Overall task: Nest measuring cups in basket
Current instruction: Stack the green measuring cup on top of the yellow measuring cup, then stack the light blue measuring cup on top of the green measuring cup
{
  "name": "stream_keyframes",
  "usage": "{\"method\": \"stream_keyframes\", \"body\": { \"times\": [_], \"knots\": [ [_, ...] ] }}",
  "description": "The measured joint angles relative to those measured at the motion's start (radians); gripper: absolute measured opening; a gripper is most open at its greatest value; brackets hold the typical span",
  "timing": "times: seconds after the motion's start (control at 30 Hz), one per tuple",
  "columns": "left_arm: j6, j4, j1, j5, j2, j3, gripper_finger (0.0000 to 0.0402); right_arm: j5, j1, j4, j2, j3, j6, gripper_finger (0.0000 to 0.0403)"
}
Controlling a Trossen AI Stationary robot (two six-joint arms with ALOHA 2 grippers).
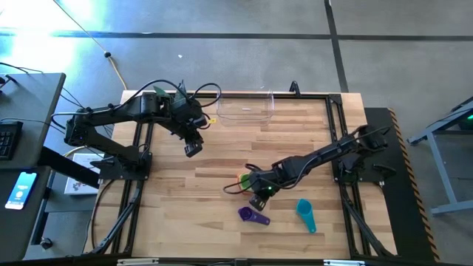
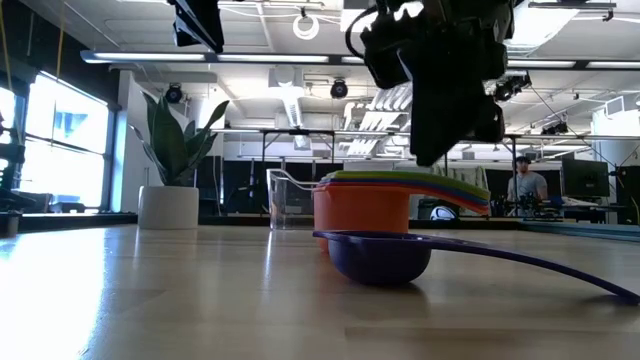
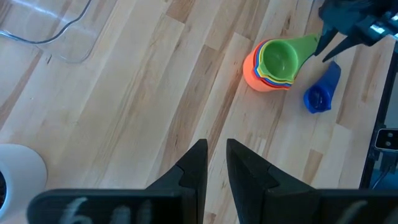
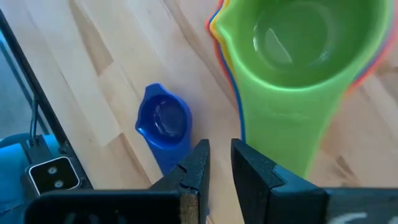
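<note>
A nested stack of measuring cups point(image 1: 244, 179) stands on the table, orange at the bottom and green on top point(image 4: 292, 43). The green handle point(image 4: 283, 134) points toward my right gripper point(image 4: 219, 163). That gripper is slightly open and hovers just over the handle ends point(image 2: 450, 150). The purple cup point(image 1: 252, 215) lies on the table beside the stack, and the teal cup point(image 1: 305, 212) lies farther right. The clear basket point(image 1: 245, 109) sits at the far edge. My left gripper point(image 1: 194, 148) is slightly open and hangs in the air left of the middle.
A white plant pot point(image 2: 168, 205) stands near the table's far left corner. Bare wood lies between the stack and the basket. In the low view, the purple cup's long handle point(image 2: 540, 265) reaches right. A person point(image 2: 527, 185) is in the room behind.
</note>
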Motion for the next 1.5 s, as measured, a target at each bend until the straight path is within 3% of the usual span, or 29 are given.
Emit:
{"method": "stream_keyframes", "body": {
  "times": [0.3,0.53,1.03,1.5],
  "knots": [
    [0.000,0.001,0.000,0.000,0.000,0.000,0.0048,0.082,-0.001,-0.050,-0.107,0.000,0.052,0.0057],
    [0.001,-0.001,-0.015,0.001,0.000,0.000,0.0048,0.134,0.026,-0.135,-0.157,0.000,0.207,0.0057],
    [0.002,-0.002,-0.045,0.000,0.000,0.000,0.0048,0.130,0.208,-0.437,-0.166,0.000,0.559,0.0057],
    [0.002,0.000,-0.045,0.000,0.000,0.000,0.0048,0.126,0.358,-0.486,-0.166,-0.037,0.774,0.0057]
  ]
}}
